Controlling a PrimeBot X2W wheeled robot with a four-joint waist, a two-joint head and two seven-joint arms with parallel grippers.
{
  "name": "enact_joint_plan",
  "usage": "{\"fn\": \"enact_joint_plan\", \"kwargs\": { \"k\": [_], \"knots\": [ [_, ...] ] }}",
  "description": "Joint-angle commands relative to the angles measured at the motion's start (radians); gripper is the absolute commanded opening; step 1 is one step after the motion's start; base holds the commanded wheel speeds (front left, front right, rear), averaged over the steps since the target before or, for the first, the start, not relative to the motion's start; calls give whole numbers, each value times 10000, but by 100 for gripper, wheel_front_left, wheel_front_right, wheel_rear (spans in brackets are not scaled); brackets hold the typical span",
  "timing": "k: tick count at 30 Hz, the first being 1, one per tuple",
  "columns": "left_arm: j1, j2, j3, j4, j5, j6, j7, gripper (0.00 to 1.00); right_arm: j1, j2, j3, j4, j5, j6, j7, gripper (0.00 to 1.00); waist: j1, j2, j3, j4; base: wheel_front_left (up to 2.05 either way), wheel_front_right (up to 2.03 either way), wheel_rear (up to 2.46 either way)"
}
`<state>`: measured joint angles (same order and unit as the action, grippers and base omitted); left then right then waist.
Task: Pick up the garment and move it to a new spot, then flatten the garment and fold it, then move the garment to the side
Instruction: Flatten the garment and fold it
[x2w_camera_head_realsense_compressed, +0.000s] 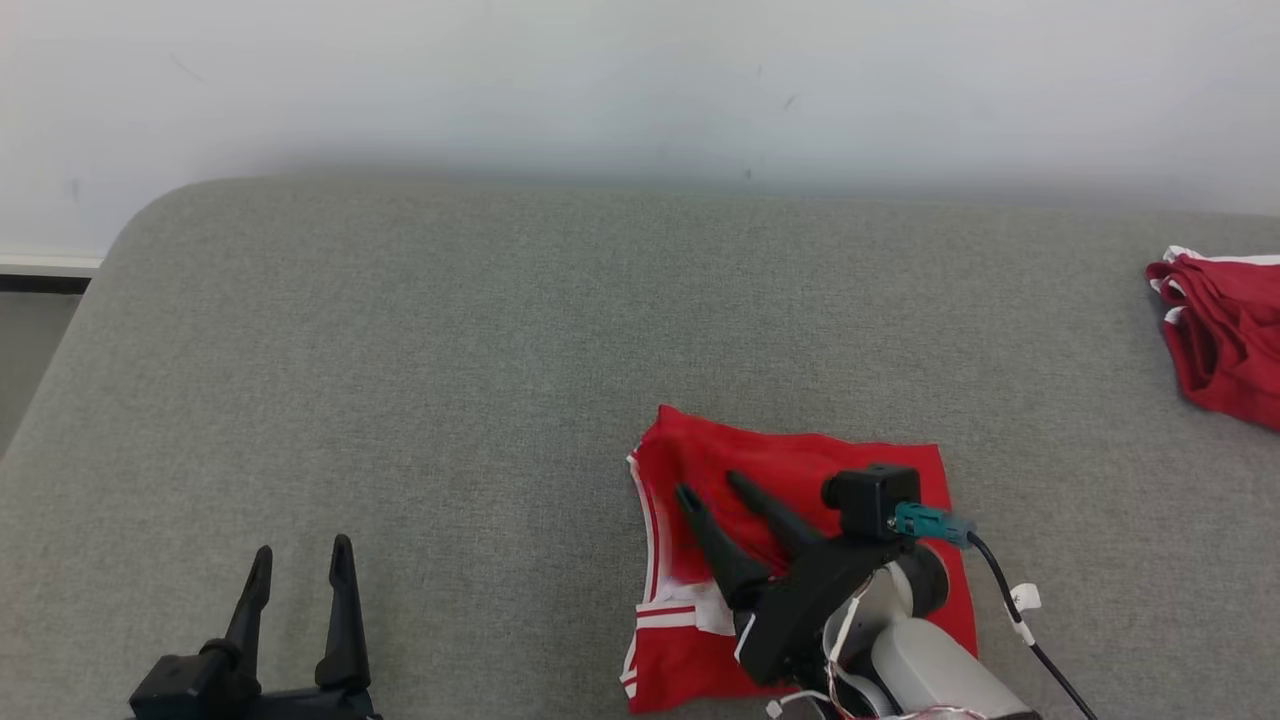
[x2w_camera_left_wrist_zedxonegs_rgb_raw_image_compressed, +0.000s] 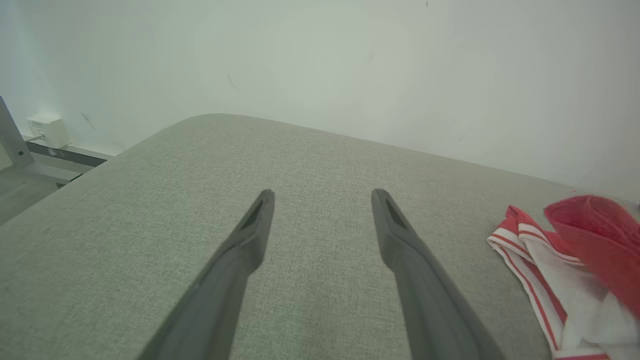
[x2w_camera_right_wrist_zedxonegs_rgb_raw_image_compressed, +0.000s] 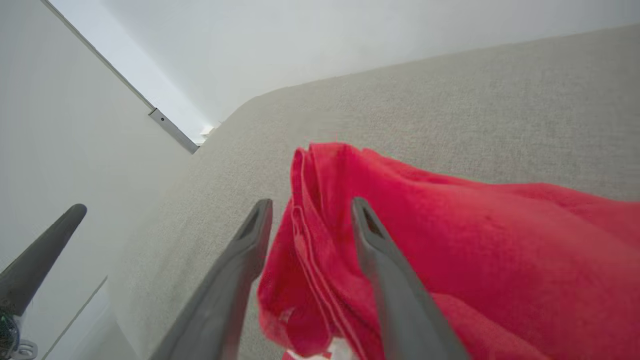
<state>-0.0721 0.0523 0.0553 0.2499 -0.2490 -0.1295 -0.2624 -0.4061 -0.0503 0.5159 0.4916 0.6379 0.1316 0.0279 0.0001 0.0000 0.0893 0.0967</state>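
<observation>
Right arm enters from the lower right of the head view, pale forearm angled up-left, wrist camera on top. Right gripper (x2w_camera_head_realsense_compressed: 714, 490) sits low over the folded red garment (x2w_camera_head_realsense_compressed: 800, 455), lower centre-right on the grey padded surface (x2w_camera_head_realsense_compressed: 400, 380). Fingers apart; in the wrist view a fabric fold lies between them. Left gripper (x2w_camera_head_realsense_compressed: 302, 552) at lower left, fingers pointing up-frame and spread, over bare surface, well apart from the garment. Second red garment (x2w_camera_head_realsense_compressed: 1225, 345) at right edge
</observation>
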Motion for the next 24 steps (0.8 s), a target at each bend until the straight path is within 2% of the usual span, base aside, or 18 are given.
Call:
{"fn": "enact_joint_plan", "kwargs": {
  "k": [1,6,11,20,24],
  "knots": [
    [-82,-9,7,14,-53,-4,-30,100,-239,-3,34,142,-368,-27,-485,100,-1,0,-34,-60,0,0,0],
    [22,7,57,-39,13,-4,-30,100,-443,-40,-256,255,-1010,-27,-1475,100,-1,0,-138,-221,0,0,0],
    [183,44,115,-118,94,-4,-30,100,-241,-511,-1017,119,-1752,-27,-2362,100,-1,0,-246,-426,0,0,0],
    [501,126,225,-287,199,-5,-30,100,894,-1067,-2631,-870,-2241,-27,-2788,100,-1,0,-457,-809,0,0,0],
    [657,116,304,-471,334,-5,-30,100,1515,-1118,-3221,-1555,-2494,-27,-2861,100,-1,0,-573,-1017,0,0,0]
  ]
}}
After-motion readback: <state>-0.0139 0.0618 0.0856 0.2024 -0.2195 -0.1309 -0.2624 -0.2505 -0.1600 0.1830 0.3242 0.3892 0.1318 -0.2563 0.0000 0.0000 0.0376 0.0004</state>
